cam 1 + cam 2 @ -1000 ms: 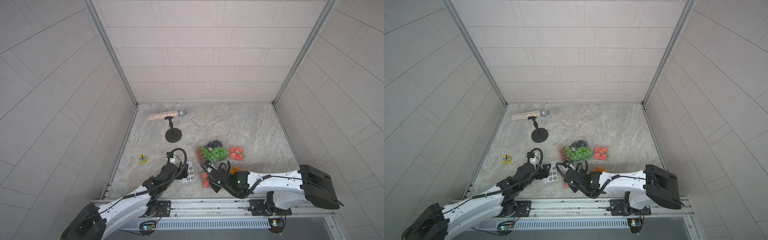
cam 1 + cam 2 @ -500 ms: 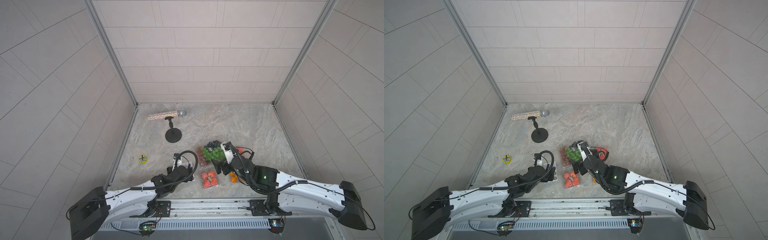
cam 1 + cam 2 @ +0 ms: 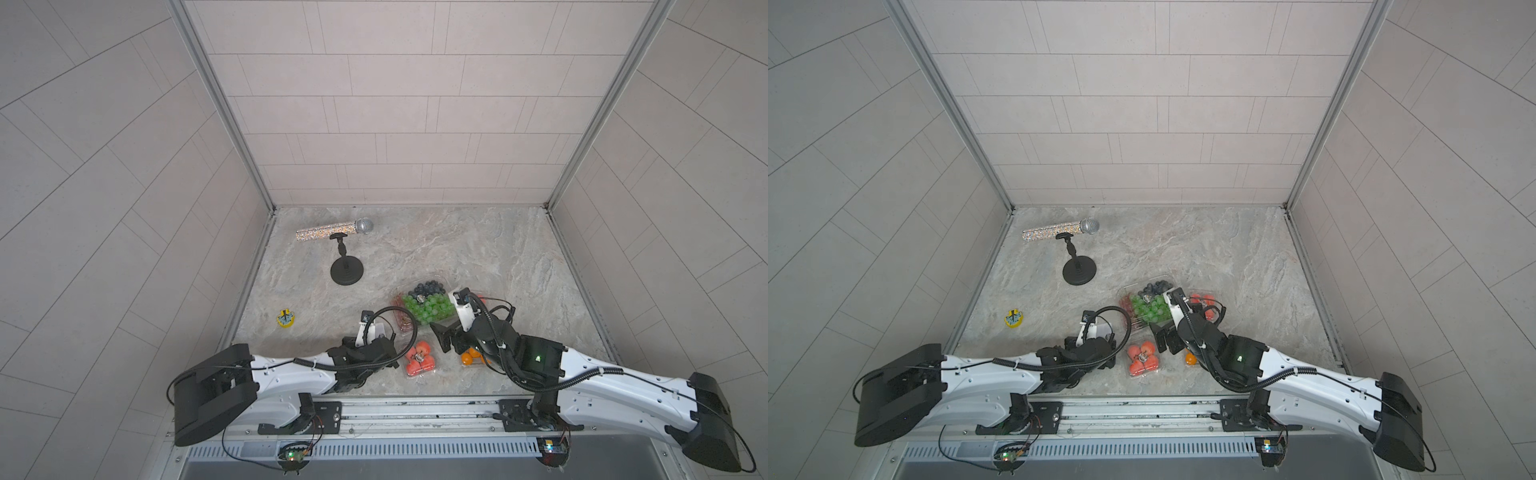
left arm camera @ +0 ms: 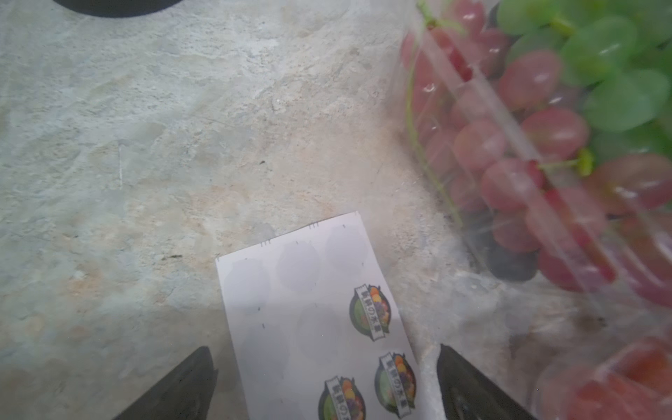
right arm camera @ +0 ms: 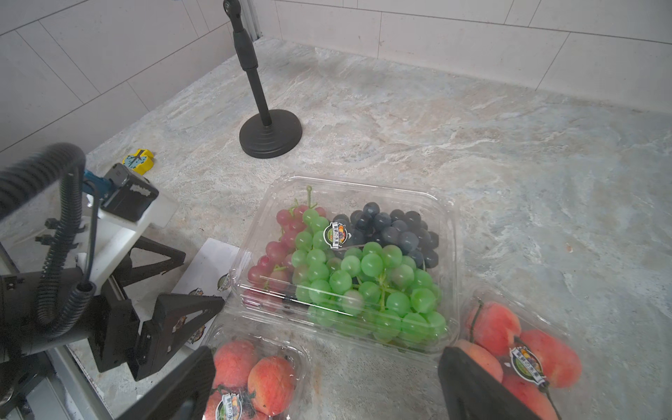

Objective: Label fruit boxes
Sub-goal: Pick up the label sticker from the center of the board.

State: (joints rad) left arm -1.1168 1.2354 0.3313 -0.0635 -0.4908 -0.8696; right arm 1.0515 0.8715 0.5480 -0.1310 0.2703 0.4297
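The large fruit box (image 5: 349,269) of green, red and dark grapes lies mid-table in both top views (image 3: 426,305) and carries a round sticker (image 5: 335,232). A small box of red fruit (image 5: 251,378) lies in front of it, stickered. The other red-fruit box (image 5: 520,349) lies right of the large one, stickered too. The box of oranges (image 3: 471,358) peeks from under my right arm. My right gripper (image 5: 326,352) hovers open over bare table between the boxes. My left gripper (image 4: 324,351) stands open, low over the white sticker sheet (image 4: 316,316), left of the large box.
A glittery microphone (image 3: 332,227) rests on a black round-based stand (image 3: 347,272) at the back left. A small yellow object (image 3: 286,319) lies near the left wall. A metal rail (image 3: 415,409) borders the table's front edge, and tiled walls enclose the other sides.
My right gripper has opened and drawn back to the right, off the front box of red fruit, which now shows uncovered. My left arm has swung its elbow right, the gripper staying over the sheet.
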